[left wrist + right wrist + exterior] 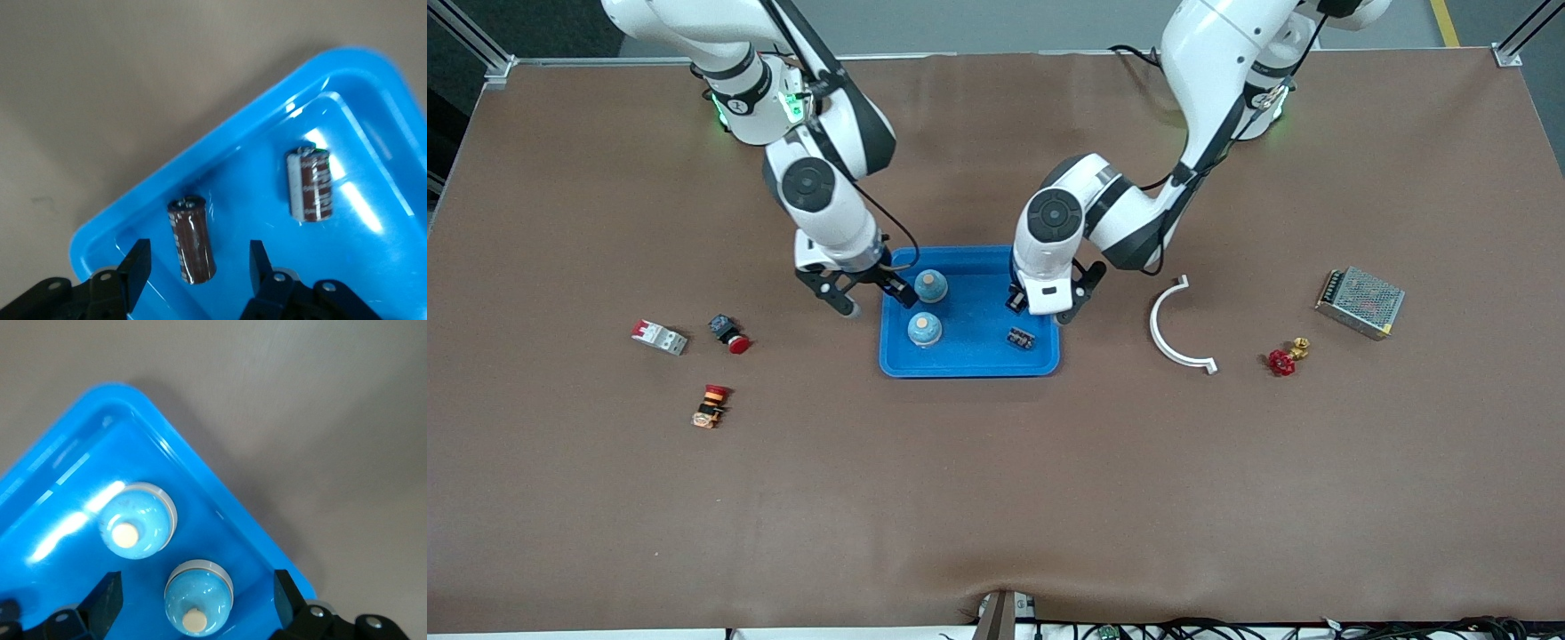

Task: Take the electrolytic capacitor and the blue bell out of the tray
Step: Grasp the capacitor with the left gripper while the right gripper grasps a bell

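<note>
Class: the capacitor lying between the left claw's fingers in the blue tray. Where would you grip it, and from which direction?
Grip the capacitor across the middle of its cylindrical body, coming straight down from above. It lies flat on the blue tray floor, so its long rounded sides face the open left claw, whose fingers already straddle it. The second capacitor lies apart, so it probably won't interfere.
</note>
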`<state>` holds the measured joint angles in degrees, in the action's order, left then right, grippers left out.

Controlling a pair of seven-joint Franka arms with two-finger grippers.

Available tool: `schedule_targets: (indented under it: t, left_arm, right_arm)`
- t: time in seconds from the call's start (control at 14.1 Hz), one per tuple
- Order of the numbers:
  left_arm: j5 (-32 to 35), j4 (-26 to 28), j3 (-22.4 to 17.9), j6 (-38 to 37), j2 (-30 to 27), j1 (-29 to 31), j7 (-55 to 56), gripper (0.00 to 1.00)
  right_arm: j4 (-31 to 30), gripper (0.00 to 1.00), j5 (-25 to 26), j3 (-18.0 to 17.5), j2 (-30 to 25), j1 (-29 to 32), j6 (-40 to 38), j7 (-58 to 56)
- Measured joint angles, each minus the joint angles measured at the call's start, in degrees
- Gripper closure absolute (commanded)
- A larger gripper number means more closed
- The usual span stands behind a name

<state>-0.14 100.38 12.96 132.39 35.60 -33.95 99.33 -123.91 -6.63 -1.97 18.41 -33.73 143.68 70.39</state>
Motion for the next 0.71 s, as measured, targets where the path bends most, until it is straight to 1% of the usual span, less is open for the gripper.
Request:
schedule_targets:
  t: [0.07, 0.14, 0.21, 0.28, 0.36, 0.43, 0.5, 0.64, 0.71]
  left_arm:
    - [0.0, -0.2, 0.0, 0.1, 0.8, -0.2, 0.1, 0.36]
    - [0.0, -0.3, 0.0, 0.1, 1.5, -0.3, 0.1, 0.43]
    - [0.0, -0.3, 0.0, 0.2, 2.1, -0.5, 0.2, 0.55]
    - [0.0, -0.3, 0.0, 0.2, 2.6, -0.8, 0.8, 0.63]
    - [0.0, -0.4, 0.0, 0.3, 3.0, -1.0, 1.1, 0.77]
    - [0.0, -0.4, 0.0, 0.4, 3.3, -1.1, 1.2, 0.96]
    - [0.0, -0.6, 0.0, 0.5, 3.4, -1.1, 1.2, 1.00]
    - [0.6, -0.9, -0.2, 0.5, 3.4, -1.1, 1.2, 1.00]
    - [2.0, -1.2, -0.3, 0.6, 3.4, -1.1, 1.2, 1.00]
  right_arm:
    - [1.0, 0.00, 0.0, 0.1, 1.9, -0.5, 0.3, 0.8]
    - [2.3, 0.00, 0.0, 0.1, 3.6, -0.7, 0.4, 1.2]
    - [3.7, 0.00, 0.0, 0.2, 5.0, -0.7, 0.4, 1.3]
    - [5.1, 0.00, 0.0, 0.3, 6.3, -0.7, 0.4, 1.4]
    - [6.5, 0.00, 0.0, 0.4, 7.4, -0.7, 0.4, 1.6]
    - [7.9, 0.00, 0.1, 0.4, 8.5, -0.7, 0.3, 2.0]
    - [9.1, 0.00, 0.4, 0.5, 9.5, -0.7, 0.3, 2.4]
    - [11.4, 0.00, 1.9, 0.5, 11.7, -0.7, 0.2, 4.0]
    - [12.3, 0.00, 2.9, 0.5, 12.7, -0.7, 0.2, 5.1]
